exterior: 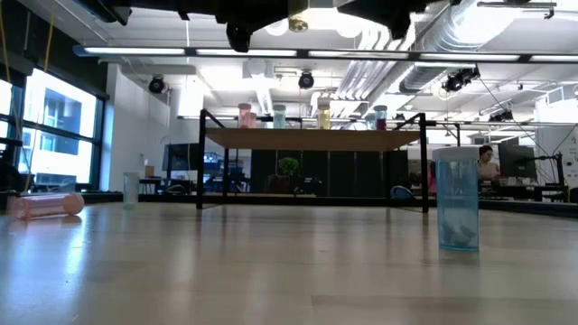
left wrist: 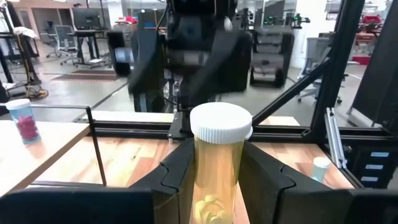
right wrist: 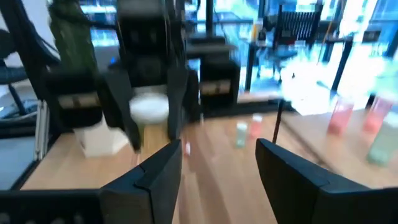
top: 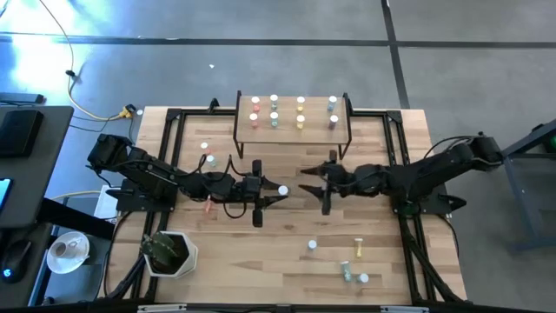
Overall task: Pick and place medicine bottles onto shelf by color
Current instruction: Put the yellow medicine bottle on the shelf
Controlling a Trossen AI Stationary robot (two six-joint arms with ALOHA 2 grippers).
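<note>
Light wooden planks form the tabletop (top: 261,252), which fills the middle of the high view. At its upper centre the shelf (top: 293,114) is seen, with bottles stood on it in coloured columns. Left of centre, the left gripper (top: 276,191) is clamped on a yellow bottle (left wrist: 219,163) with a white cap, held upright between its fingers (left wrist: 268,182) above the table. Facing it from the right of centre, the right gripper (top: 307,179) is spread wide and nothing is held in it. Loose bottles (top: 354,263) are scattered at the lower right of the table, and a pink bottle (exterior: 47,206) is lying on its side at the left of the low view.
</note>
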